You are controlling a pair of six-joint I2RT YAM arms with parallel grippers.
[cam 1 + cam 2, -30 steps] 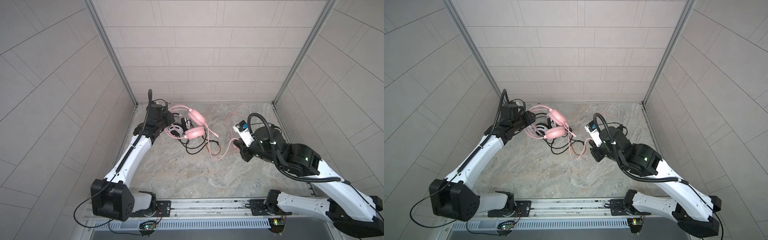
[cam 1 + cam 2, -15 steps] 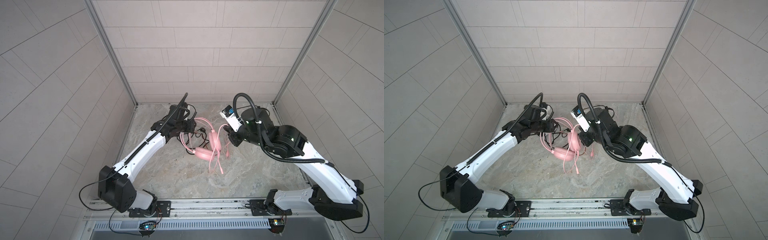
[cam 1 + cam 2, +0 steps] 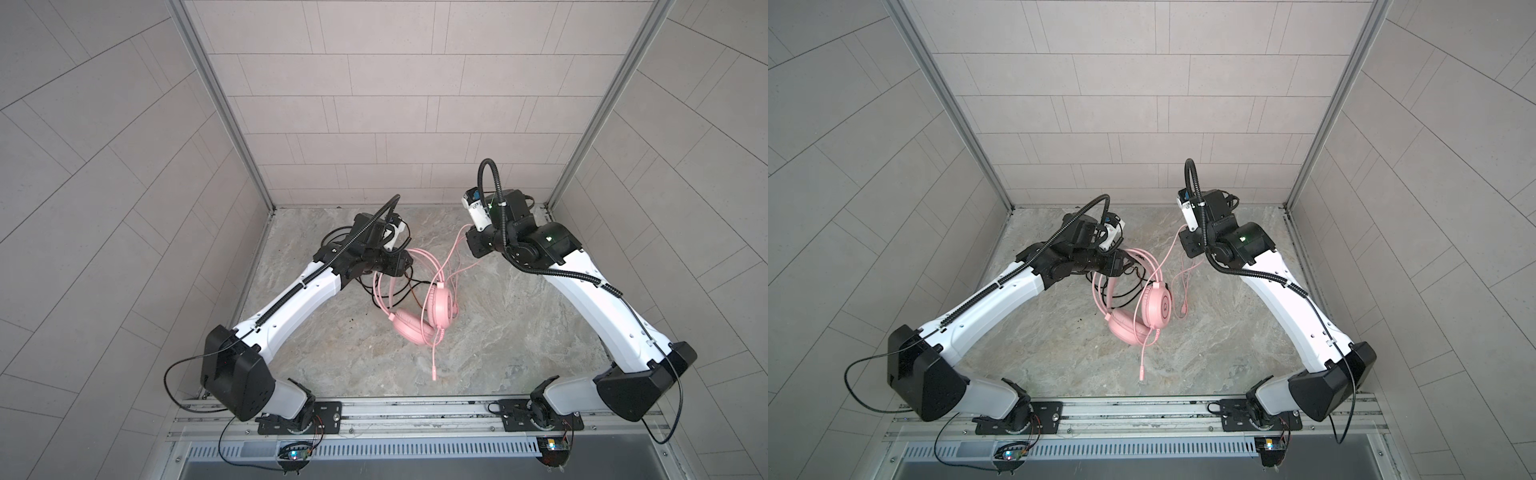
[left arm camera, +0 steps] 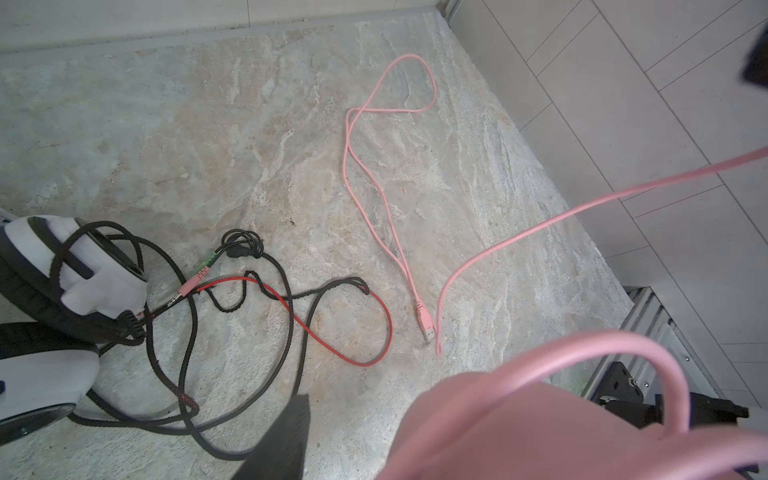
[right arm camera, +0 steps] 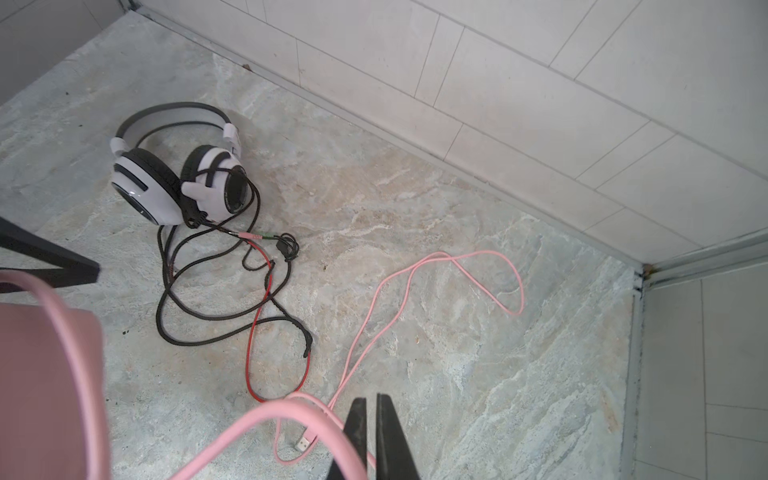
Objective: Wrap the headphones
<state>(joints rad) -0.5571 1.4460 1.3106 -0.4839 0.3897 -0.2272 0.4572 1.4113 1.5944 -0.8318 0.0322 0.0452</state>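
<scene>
The pink headphones hang off the table by their headband, and my left gripper is shut on that band. In the left wrist view the band fills the corner and hides one finger. Their pink cable rises to my right gripper, which is shut on it; the right wrist view shows the cable crossing the closed fingers. The rest of the cable lies looped on the table, ending in a plug. The white-and-black headphones lie near the back left.
A tangled black cable with a red strand spreads from the white-and-black headphones across the marble table. Tiled walls close in the back and both sides. A metal rail runs along the front edge.
The left gripper has lifted the pink headphones from the back left toward the middle. The right gripper has risen and moved back and right, drawing the pink cable with it.
</scene>
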